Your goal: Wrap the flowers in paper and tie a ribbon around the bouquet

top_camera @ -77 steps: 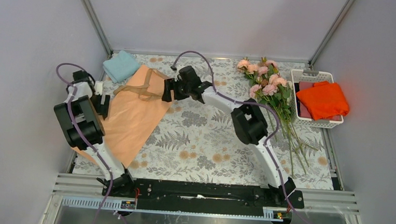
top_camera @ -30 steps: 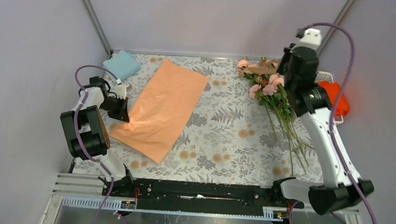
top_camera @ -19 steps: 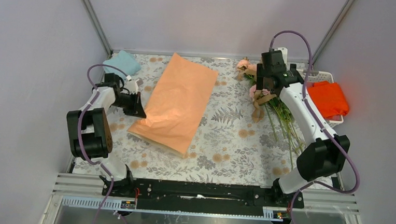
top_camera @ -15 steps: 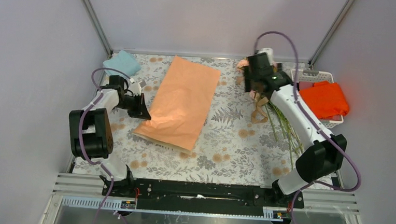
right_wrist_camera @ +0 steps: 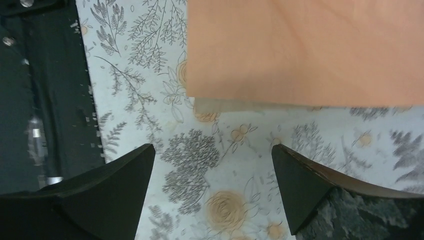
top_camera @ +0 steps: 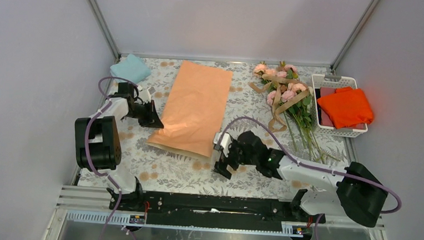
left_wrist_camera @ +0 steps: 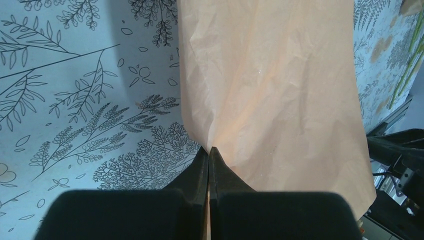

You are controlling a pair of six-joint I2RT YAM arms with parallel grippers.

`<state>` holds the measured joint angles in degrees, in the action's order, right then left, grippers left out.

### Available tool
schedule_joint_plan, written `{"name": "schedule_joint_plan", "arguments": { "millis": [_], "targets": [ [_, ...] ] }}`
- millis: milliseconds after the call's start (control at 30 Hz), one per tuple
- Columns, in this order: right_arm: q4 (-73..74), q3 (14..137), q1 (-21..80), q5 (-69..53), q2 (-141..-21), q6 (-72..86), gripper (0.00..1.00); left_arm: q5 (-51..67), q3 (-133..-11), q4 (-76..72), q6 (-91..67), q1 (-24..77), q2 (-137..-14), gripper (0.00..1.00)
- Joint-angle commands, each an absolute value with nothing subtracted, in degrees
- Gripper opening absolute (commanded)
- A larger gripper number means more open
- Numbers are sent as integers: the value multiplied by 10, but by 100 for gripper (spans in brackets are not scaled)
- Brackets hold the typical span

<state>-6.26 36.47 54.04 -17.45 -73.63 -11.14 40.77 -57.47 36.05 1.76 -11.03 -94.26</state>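
1. Right gripper point(top_camera: 220, 155): low over the table point(top_camera: 242, 130), nearest the arm bases. The jaws stand wide apart and hold nothing. In the right wrist view only patterned table surface shows between the two fingertips point(right_wrist_camera: 142, 152).

2. Key relation: the right long edge of the paper point(right_wrist_camera: 300, 50) lies just beyond the right gripper point(right_wrist_camera: 211, 150), to its left and not yet between the jaws. That long edge runs roughly parallel to the line joining the two fingertips. A paler strip shows under the edge, which suggests a second layer, so the sheet may be folded. This gripper is the closer one to the right edge. Judgement: a short leftward advance would bring the edge into the jaws. The fingers must get low enough to catch the thin sheet and not ride over it.

3. Left gripper point(top_camera: 155, 122): jaws fully closed, pinching the left long edge of the paper point(left_wrist_camera: 280, 90) close to its near corner. The wrist view shows the fingertips point(left_wrist_camera: 202, 157) meeting on a crease in the sheet.

4. Paper point(top_camera: 194, 108): lies flat on the table left of centre. Its long axis runs from near-left to far-right.

5. Flowers point(top_camera: 297, 106): well apart from the paper at the far right, heads far and stems pointing near. The ribbon point(top_camera: 280, 99) is draped in loops across them. Neither gripper is near them.
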Motion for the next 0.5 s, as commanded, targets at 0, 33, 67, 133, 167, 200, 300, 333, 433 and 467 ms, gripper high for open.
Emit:
{"name": "schedule_joint_plan", "arguments": {
  "millis": [0, 33, 67, 133, 167, 200, 300, 333, 433, 467],
  "targets": [
    [-353, 294, 553, -150, -721, -267, 96, 414, -571, 339, 6, -102, -943, 0],
    [-373, 294, 553, -138, -734, -274, 95, 413, -571, 339, 7, -103, -941, 0],
    [-384, 296, 553, -128, -747, -286, 95, 412, -571, 339, 8, -103, -938, 0],
    [-413, 297, 553, -108, -777, -304, 95, 410, -571, 339, 9, -103, -934, 0],
    [-434, 297, 553, -103, -791, -310, 96, 410, -571, 339, 10, -102, -934, 0],
    [-453, 296, 552, -102, -803, -314, 96, 409, -571, 339, 11, -102, -932, 0],
    [-479, 305, 553, -108, -821, -321, 96, 405, -569, 339, 13, -102, -930, 0],
    [-480, 310, 553, -108, -825, -324, 95, 404, -569, 339, 14, -102, -929, 0],
    [-481, 328, 553, -114, -852, -336, 86, 405, -571, 339, 15, -100, -930, 0],
    [-483, 333, 553, -117, -862, -340, 76, 405, -571, 339, 16, -100, -930, 0]
  ]
}}
